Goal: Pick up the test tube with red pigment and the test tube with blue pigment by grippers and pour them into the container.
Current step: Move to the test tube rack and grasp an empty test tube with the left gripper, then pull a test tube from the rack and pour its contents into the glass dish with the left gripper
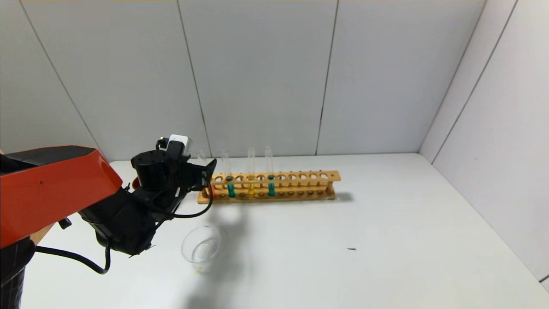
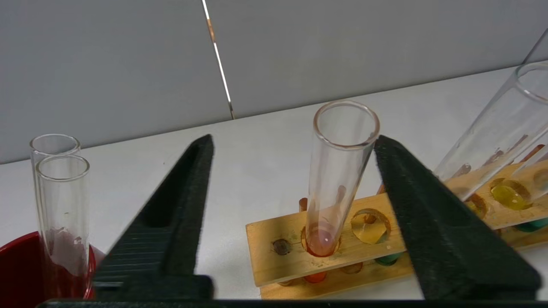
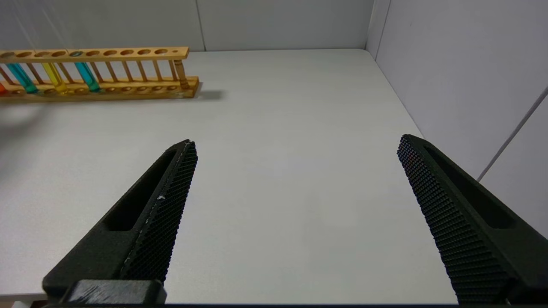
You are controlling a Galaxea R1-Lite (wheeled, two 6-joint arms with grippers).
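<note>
The test tube with red pigment point(image 1: 201, 165) stands in the left end hole of the wooden rack point(image 1: 300, 177). In the left wrist view the red tube point(image 2: 338, 179) is between the open fingers of my left gripper point(image 2: 294, 141), close against one finger point(image 2: 411, 192) and well apart from the other. Two blue-pigment tubes point(image 1: 230, 189) point(image 1: 271, 189) stand further along the rack. The clear glass container point(image 1: 201, 248) sits on the table in front of the rack's left end. My right gripper point(image 3: 297, 141) is open and empty over bare table, out of the head view.
A yellow-liquid tube point(image 1: 251, 188) stands between the two blue ones. A dark red cup point(image 2: 13, 265) holding two empty tubes point(image 2: 62, 205) stands left of the rack, beside my left gripper. White walls close the back and right side.
</note>
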